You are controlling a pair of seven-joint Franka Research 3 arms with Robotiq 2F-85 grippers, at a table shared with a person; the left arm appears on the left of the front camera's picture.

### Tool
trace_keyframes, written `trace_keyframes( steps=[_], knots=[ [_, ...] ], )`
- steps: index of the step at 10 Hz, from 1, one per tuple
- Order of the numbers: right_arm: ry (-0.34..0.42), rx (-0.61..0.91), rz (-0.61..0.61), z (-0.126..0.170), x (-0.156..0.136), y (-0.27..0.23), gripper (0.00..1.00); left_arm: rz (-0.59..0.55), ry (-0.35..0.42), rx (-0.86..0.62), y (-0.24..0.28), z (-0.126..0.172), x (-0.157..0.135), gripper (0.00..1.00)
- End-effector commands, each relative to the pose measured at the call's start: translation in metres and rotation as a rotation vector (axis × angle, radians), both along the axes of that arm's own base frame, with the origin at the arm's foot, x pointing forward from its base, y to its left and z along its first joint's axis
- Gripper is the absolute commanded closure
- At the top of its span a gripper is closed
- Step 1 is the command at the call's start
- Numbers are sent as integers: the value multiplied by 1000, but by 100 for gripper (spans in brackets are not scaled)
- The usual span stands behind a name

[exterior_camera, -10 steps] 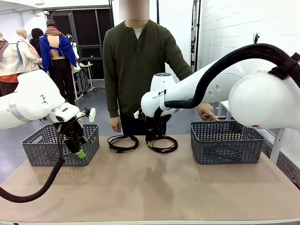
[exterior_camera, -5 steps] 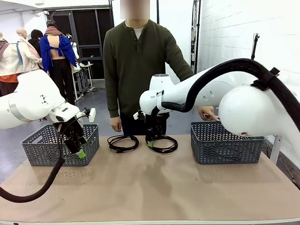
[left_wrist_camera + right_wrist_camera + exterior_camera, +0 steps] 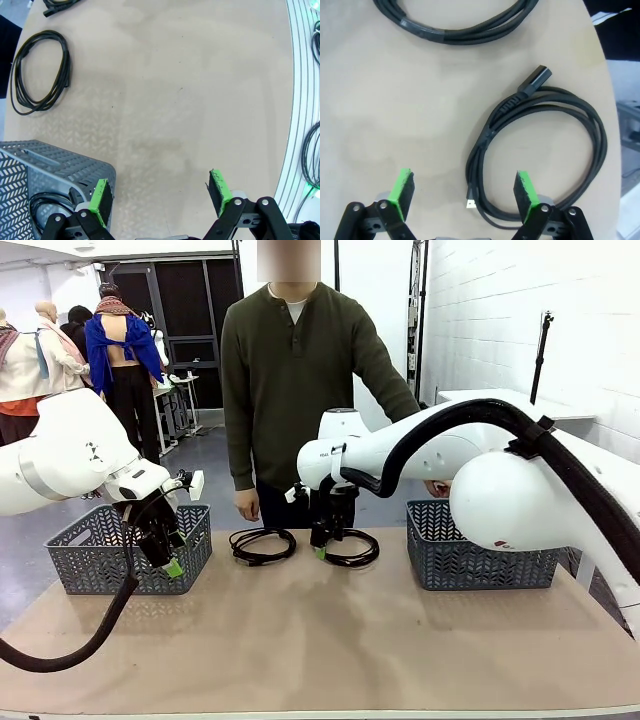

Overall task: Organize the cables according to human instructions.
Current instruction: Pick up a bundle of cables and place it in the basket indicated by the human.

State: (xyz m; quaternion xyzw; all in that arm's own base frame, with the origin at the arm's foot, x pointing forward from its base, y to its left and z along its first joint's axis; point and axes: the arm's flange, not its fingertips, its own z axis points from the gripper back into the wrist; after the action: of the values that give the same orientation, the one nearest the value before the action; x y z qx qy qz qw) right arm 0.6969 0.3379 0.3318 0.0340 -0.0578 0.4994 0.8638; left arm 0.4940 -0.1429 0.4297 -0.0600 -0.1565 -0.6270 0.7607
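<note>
- The left basket [image 3: 75, 570] stood at the left end of the surface [image 3: 320, 640]. The left wrist view looked down into it and showed a black cord [image 3: 40, 202] lying inside, which the mesh wall in the front view left hard to make out.
- The left claw [image 3: 172, 565] hung released just in front of that basket, its pads spread wide and holding nothing.
- The left coil [image 3: 262, 560] lay flat near the far edge of the surface, in front of the person, with nothing touching it.
- The right coil [image 3: 352, 562] lay just beside it, with the right claw [image 3: 322, 548] released and down at it. In the right wrist view a stretch of the bundled strands ran between the green pads.
- That view also showed the coil's plug [image 3: 536, 79], too small to tell from the front.
- The cords looked light, limp and likely to spill open. A pinch across the bundled strands, away from the plug, seemed the surest hold.
- The right basket [image 3: 480, 562] stood well apart at the right.
</note>
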Motion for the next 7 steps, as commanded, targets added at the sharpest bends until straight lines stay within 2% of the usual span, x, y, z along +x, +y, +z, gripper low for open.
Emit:
trace_keyframes(
  steps=[1,3,7],
  knots=[
    [-7,-16,4,-2,16,10,0,1,10,2,0,4,0,0],
    [-37,-21,-15,-11,18,10,0,1,10,2,0,4,0,0],
    [-37,-42,-14,-19,28,17,0,1,10,2,0,4,0,0]
  ],
)
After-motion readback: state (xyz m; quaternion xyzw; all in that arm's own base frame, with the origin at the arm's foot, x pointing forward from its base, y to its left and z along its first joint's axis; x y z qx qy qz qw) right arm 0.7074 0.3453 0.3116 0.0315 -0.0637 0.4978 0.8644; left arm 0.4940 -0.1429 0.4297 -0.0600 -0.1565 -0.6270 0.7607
